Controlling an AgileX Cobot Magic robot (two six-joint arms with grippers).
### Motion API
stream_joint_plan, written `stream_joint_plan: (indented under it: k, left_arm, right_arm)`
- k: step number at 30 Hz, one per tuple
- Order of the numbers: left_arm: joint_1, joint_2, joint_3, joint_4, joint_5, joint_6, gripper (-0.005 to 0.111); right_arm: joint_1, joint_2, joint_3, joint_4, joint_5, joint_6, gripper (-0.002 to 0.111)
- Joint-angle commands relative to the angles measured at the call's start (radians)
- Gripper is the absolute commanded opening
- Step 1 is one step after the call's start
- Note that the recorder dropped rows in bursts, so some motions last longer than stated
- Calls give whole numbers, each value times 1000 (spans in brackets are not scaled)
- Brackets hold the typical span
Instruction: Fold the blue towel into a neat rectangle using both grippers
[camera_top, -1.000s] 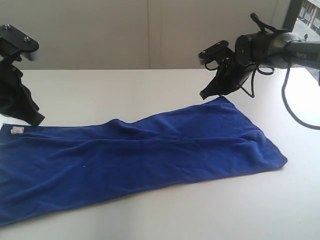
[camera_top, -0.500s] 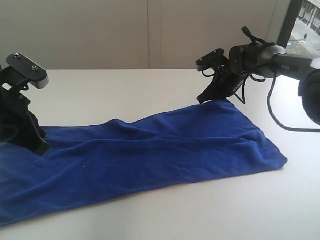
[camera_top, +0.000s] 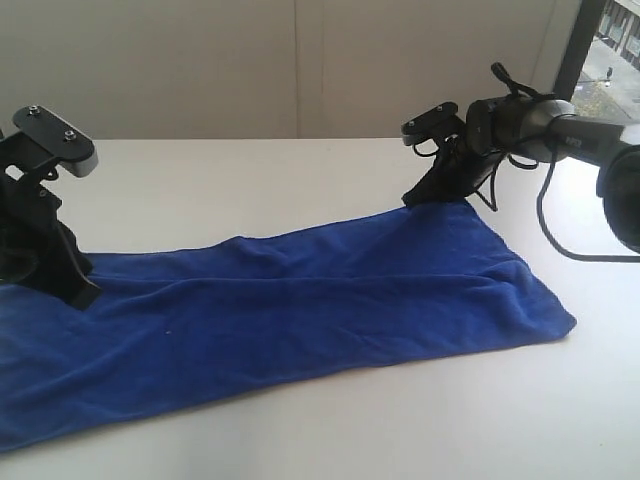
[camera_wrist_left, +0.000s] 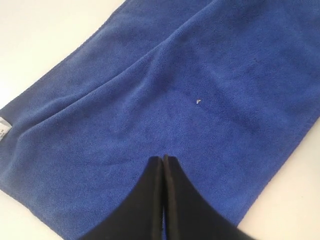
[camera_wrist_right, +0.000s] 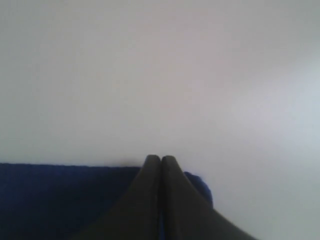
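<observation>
towel: blue towel (camera_top: 300, 300) unfolded on table (camera_top: 250, 170), long, a few soft ridges; stretched from under left claw across to right claw.
left claw: left claw (camera_wrist_left: 163, 159) closed, jaws pressed flat together, nothing between them; tips pointing down at the towel, cloth directly beneath and ahead; white tag (camera_wrist_left: 2, 131) off to one side at the corner, well apart from the tips.
right claw: right claw (camera_wrist_right: 160, 159) closed too, towel's far right corner pinched in the tips, bare table ahead.
contact: left tip well clear above the cloth; right tip on the corner it holds.
step: judged as right claw pulling the towel by its corner to straighten it; no fold made yet.
how to do well: keep right jaws shut on the corner they hold, open left jaws before dropping; pinch the long edge on the claws' side at each end, deep enough not to slip; left claw looks inboard, probably better shifted toward the tag corner; lift both ends together and level, cloth taut between; lay edge on opposite edge, corners matched.
risk: uneven lift likely skews the fold; shut left jaws likely just push cloth into wrinkles.
</observation>
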Motion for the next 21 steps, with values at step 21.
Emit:
stream_joint_plan:
  k: [21]
  left_arm:
    - [-7, -10, 7, -16, -14, 10, 0]
  right_arm:
    - [-154, 2, -3, -13, 30, 4, 0]
